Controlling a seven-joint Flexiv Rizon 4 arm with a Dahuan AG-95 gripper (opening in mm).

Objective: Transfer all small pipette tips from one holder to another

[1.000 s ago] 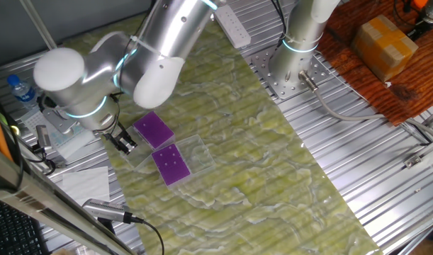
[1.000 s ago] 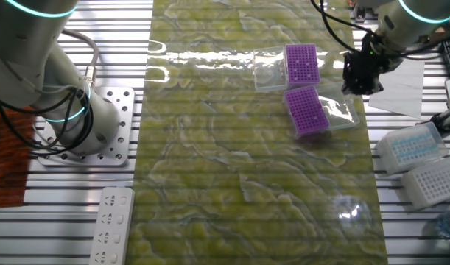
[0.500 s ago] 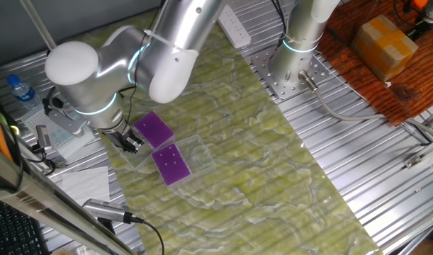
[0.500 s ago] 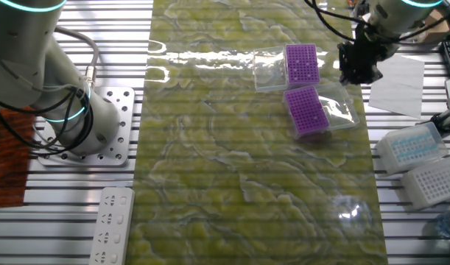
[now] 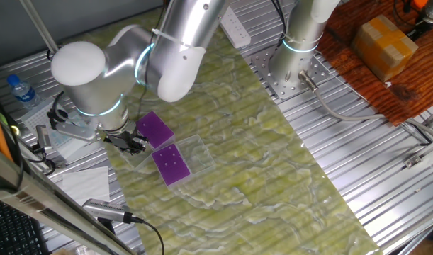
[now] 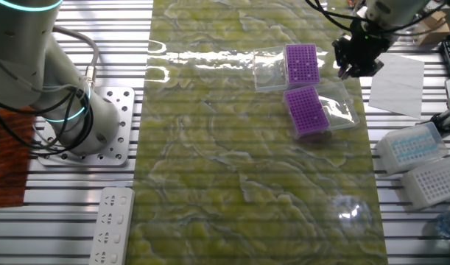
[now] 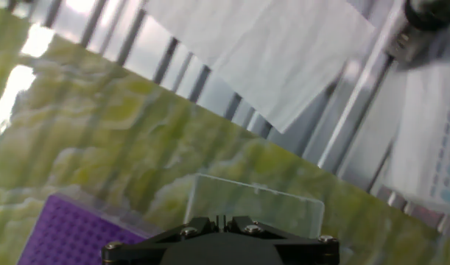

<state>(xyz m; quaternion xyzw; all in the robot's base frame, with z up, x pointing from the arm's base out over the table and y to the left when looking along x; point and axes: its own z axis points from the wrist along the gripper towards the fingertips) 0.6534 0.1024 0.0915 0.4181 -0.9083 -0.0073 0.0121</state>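
Two purple holders lie on the green mat, each with a clear lid beside it. The far holder [image 6: 302,63] [image 5: 154,129] is next to my gripper [image 6: 351,66] [image 5: 135,142], which hovers just off its outer side. The near holder [image 6: 308,110] [image 5: 172,164] shows faint pale dots, the small pipette tips [image 5: 173,163]. In the hand view a corner of a purple holder [image 7: 62,235] sits at the bottom left, with a clear lid [image 7: 254,202] ahead of my gripper [image 7: 221,219]. Its fingers stand close together, and I see nothing between them.
A white paper sheet [image 6: 398,85] lies beside the mat near the gripper. Two pale tip boxes [image 6: 412,146] [image 6: 434,180] stand on the slatted table beyond it. A second arm's base [image 6: 99,132] and a power strip [image 6: 110,224] are on the opposite side.
The arm has mainly turned the gripper, which has barely shifted from its place beside the far purple holder. The holders and lids have not moved.
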